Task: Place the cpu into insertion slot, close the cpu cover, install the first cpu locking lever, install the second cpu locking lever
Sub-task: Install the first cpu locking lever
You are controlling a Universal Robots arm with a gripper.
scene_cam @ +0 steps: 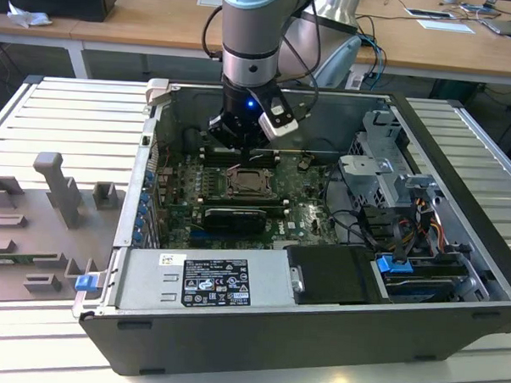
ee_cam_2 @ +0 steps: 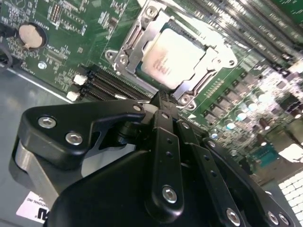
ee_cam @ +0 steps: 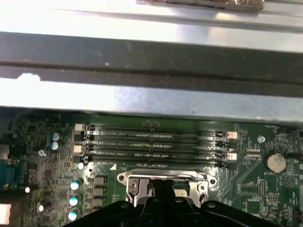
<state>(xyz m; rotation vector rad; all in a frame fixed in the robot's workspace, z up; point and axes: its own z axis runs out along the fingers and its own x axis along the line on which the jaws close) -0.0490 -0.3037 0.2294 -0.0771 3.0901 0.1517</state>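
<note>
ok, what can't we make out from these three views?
1. Second wrist view: the gripper covers the near edge of the cpu cover, so whatever lies along that edge is hidden.
2. First wrist view: the gripper hides most of the insertion slot, and the frame edge cuts off the rest.
3. Exterior view: the insertion slot is too small to tell how the cpu cover is secured.

Under the jaws of the gripper (ee_cam_2: 161, 98) the cover (ee_cam_2: 134, 47) lies flat and low. Ahead of the jaws run 4 memory slots (ee_cam: 151, 142), then the case wall (ee_cam: 151, 99). Behind them a black card (scene_cam: 233, 216) stands taller. Above the jaws the case (scene_cam: 232, 343) is open.
</note>
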